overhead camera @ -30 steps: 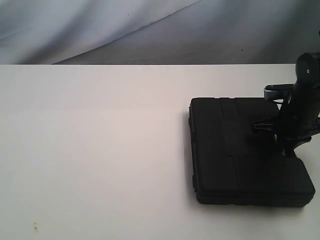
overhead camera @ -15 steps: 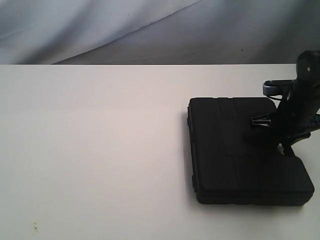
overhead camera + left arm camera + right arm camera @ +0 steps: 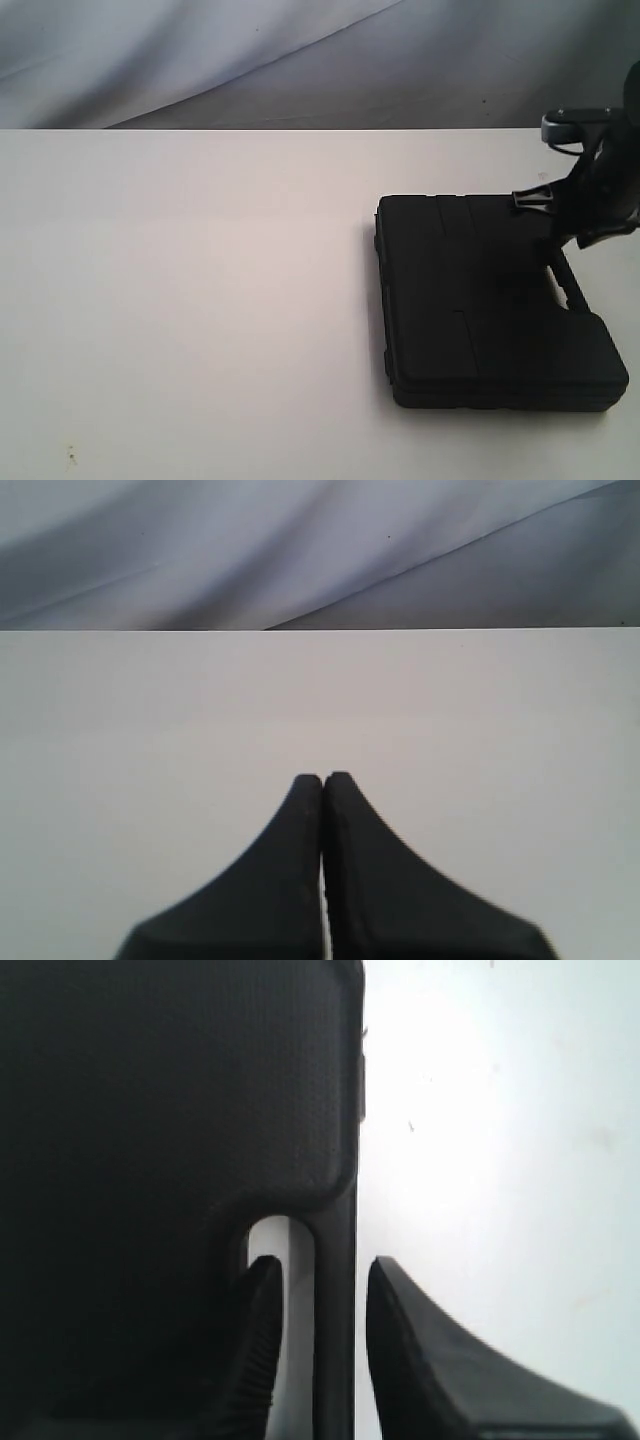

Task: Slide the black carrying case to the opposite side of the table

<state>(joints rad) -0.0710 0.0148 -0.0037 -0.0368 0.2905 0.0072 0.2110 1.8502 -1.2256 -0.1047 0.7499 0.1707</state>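
Observation:
The matte black case (image 3: 480,300) lies flat on the white table (image 3: 200,280) at the right, its slot handle (image 3: 568,285) along its right edge. My right gripper (image 3: 557,243) hangs over the far end of that handle. In the right wrist view it (image 3: 322,1265) stands open astride the handle bar (image 3: 335,1320): one finger (image 3: 262,1300) is over the slot and the other is outside the case (image 3: 150,1110), with a gap on each side. My left gripper (image 3: 323,777) is shut on nothing above bare table (image 3: 150,710) and is out of the exterior view.
A grey draped backdrop (image 3: 300,60) hangs behind the table's far edge. White tabletop stretches left of the case. A small dark speck (image 3: 70,458) marks the near left corner. The case's right end lies close to the exterior view's right border.
The right gripper has drawn up and back toward the far right, off the lid. The case sits a touch further left than a second ago.

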